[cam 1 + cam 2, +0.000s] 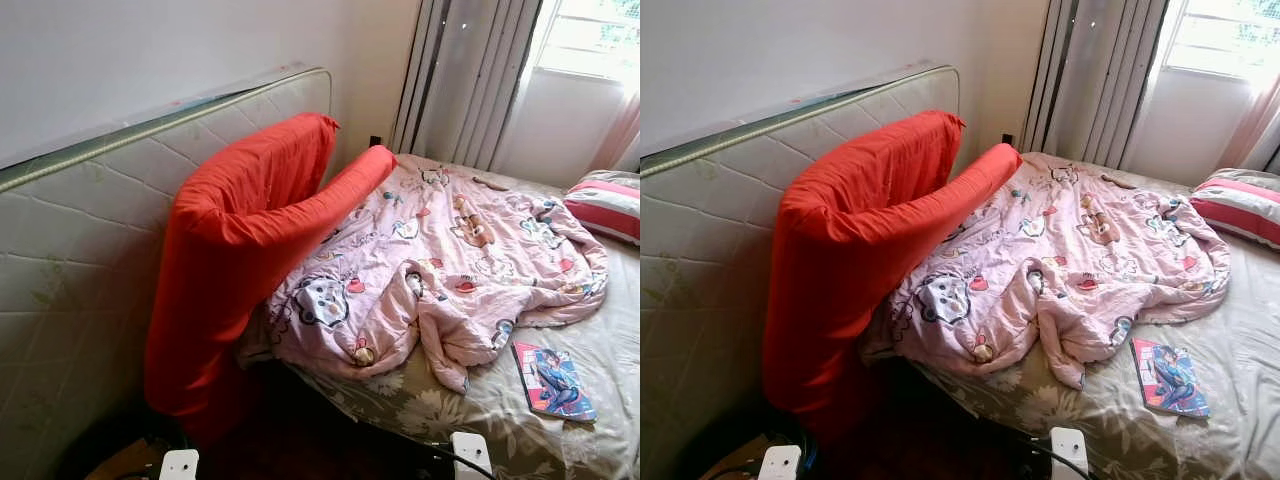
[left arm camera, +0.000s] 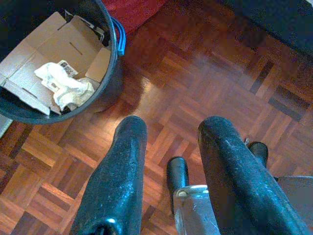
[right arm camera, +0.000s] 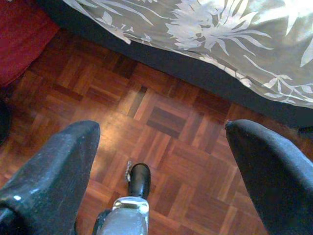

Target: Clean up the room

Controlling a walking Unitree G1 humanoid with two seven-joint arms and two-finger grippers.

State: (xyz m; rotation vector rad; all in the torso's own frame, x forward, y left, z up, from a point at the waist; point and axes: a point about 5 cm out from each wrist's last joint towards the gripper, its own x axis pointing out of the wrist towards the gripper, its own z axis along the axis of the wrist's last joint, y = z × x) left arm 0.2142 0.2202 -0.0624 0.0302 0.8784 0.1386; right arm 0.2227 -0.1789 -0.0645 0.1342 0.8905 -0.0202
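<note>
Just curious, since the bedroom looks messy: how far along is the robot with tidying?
Barely started. Done: some cardboard and paper sit in the bin. In hand: nothing; both the left gripper and right gripper hang open above the floor. Left: the crumpled blanket and magazine on the bed.

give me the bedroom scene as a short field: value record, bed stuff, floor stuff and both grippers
bed: floral sheet, crumpled pink cartoon blanket on it
book: comic book lying flat near the bed's front edge
pillow: striped pillow by the window
red mattress: red-covered mattress bent, leaning between bed and upright white mattress
floor: bin holding cardboard and crumpled paper, on parquet
left gripper: open, low over floor
right gripper: open, near bed edge
</note>
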